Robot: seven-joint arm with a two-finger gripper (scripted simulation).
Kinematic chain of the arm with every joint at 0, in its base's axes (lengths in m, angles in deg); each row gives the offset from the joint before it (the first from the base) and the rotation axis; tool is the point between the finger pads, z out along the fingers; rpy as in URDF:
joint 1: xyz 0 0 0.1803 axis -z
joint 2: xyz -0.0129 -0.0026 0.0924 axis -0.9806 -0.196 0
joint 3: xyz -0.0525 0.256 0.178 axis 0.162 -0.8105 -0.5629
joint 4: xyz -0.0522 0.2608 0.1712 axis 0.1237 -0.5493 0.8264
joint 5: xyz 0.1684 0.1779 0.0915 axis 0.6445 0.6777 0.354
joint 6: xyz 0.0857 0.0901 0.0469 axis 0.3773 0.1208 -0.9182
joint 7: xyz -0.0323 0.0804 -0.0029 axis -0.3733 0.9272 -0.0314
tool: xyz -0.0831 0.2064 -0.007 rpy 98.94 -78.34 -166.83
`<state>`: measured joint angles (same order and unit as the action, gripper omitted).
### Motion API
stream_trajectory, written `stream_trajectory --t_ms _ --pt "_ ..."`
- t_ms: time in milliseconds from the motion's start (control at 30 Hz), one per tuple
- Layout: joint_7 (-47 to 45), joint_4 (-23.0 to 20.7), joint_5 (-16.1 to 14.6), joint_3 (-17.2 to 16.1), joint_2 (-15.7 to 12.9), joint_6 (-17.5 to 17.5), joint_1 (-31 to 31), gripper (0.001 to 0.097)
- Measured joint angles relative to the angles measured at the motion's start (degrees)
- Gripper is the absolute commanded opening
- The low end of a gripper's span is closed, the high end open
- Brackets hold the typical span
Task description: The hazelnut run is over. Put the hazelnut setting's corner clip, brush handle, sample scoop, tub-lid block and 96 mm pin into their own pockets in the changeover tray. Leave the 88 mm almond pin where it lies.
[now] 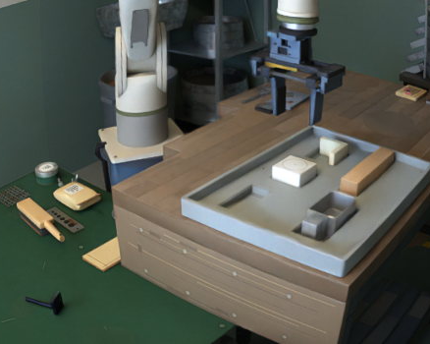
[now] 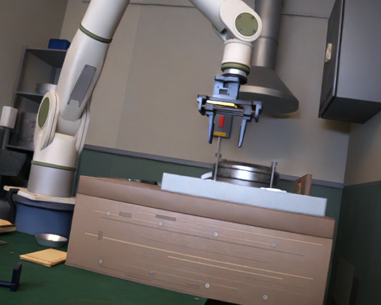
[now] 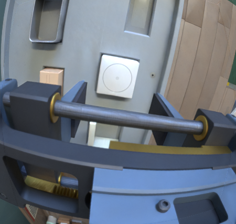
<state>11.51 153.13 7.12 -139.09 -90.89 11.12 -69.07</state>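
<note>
The white tub-lid block [image 1: 294, 170] [image 3: 117, 76] sits in its square pocket near the middle of the grey changeover tray [image 1: 308, 194], with the cream corner clip [image 1: 334, 149] in the pocket behind it. The wooden brush handle [image 1: 367, 171] lies in a long pocket along the tray's right side. The grey metal sample scoop [image 1: 329, 214] [image 3: 48, 18] rests in its pocket near the front. A slim slot [image 1: 243, 195] at the tray's left holds nothing. My gripper [image 1: 297, 109] [image 2: 226, 142] hangs open and empty above the tray's rear edge. I see one pin, on the lower green table.
The wooden workbench [image 1: 281, 221] carries the tray, and a small block [image 1: 411, 92] lies at its far right corner. On the lower green table to the left lie a brush [image 1: 39, 219], a tan pad [image 1: 76, 195], a perforated strip and a small dark pin [image 1: 46, 301].
</note>
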Motion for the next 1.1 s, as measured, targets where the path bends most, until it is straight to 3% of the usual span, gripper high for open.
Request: stream_trajectory --t_ms 533,1100 --pt "6.4 -0.9 0.4 0.8 -0.2 -0.2 2.8 0.0233" --pt "32.2 -4.3 1.9 4.0 -1.1 -1.2 13.9 0.0233"
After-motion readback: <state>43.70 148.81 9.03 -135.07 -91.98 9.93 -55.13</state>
